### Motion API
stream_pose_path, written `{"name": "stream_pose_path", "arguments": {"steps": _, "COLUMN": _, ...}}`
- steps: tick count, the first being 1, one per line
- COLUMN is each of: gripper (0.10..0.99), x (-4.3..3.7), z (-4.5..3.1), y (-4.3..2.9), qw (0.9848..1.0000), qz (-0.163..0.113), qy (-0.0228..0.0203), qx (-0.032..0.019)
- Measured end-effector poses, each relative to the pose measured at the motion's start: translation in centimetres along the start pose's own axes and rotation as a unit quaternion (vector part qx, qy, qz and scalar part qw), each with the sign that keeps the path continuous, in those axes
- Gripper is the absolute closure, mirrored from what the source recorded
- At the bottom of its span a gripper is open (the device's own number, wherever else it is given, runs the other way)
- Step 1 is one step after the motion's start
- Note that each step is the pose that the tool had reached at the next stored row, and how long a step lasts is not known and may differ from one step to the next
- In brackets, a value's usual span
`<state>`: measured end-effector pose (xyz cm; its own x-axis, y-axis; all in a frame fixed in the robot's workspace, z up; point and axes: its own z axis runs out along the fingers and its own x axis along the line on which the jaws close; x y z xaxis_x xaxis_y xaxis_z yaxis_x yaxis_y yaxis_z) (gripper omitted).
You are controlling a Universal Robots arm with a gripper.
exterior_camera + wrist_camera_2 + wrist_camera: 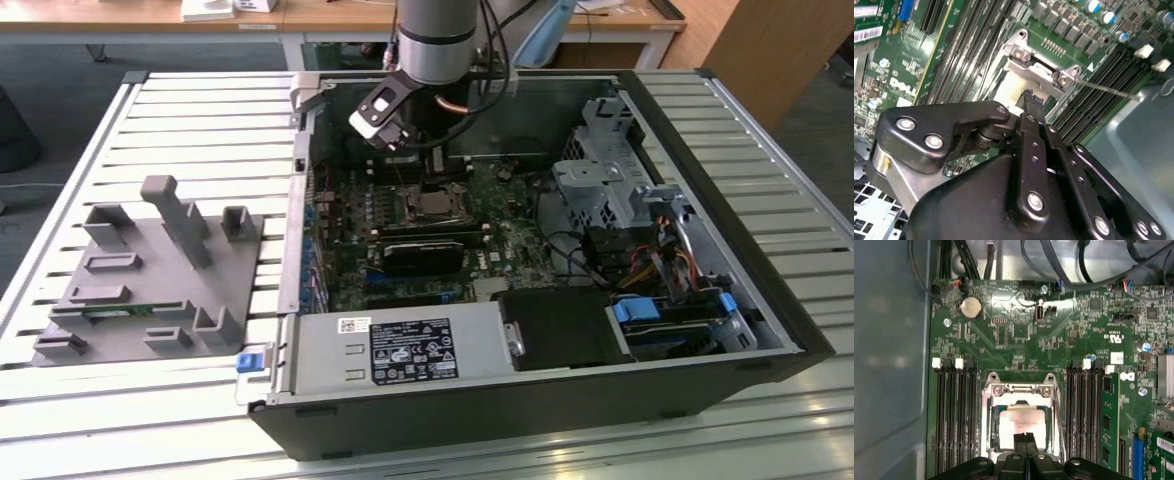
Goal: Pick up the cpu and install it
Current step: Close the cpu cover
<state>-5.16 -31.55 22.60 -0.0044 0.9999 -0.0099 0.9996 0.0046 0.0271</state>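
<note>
My gripper (1025, 439) is hovering clenched, fingers pressed together, over the socket frame (1021, 389); one cpu (1021, 421) is lying flat inside it; two memory-slot banks (956, 410) are crowding the frame's sides.

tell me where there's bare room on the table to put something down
Bare slats beyond the grey fixture, on its near side beside the case, and along the case on the exterior view's right. Crowded inside the case, claw over the cpu.
</note>
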Motion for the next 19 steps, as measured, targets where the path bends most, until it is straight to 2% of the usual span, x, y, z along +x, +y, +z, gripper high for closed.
{"name": "stream_pose_path", "arguments": {"steps": 8, "gripper": 0.980, "x": 0.01, "z": 0.46, "y": -1.05, "qw": 1.0000, "qz": 0.000, "qy": 0.0001, "qx": 0.0001}}
{"name": "stream_pose_path", "arguments": {"steps": 13, "gripper": 0.980, "x": 0.02, "z": 1.17, "y": -1.12, "qw": 1.0000, "qz": 0.000, "qy": 0.0001, "qx": 0.0005}}
{"name": "stream_pose_path", "arguments": {"steps": 19, "gripper": 0.980, "x": 0.02, "z": 1.29, "y": -1.13, "qw": 1.0000, "qz": 0.000, "qy": 0.0000, "qx": 0.0005}}
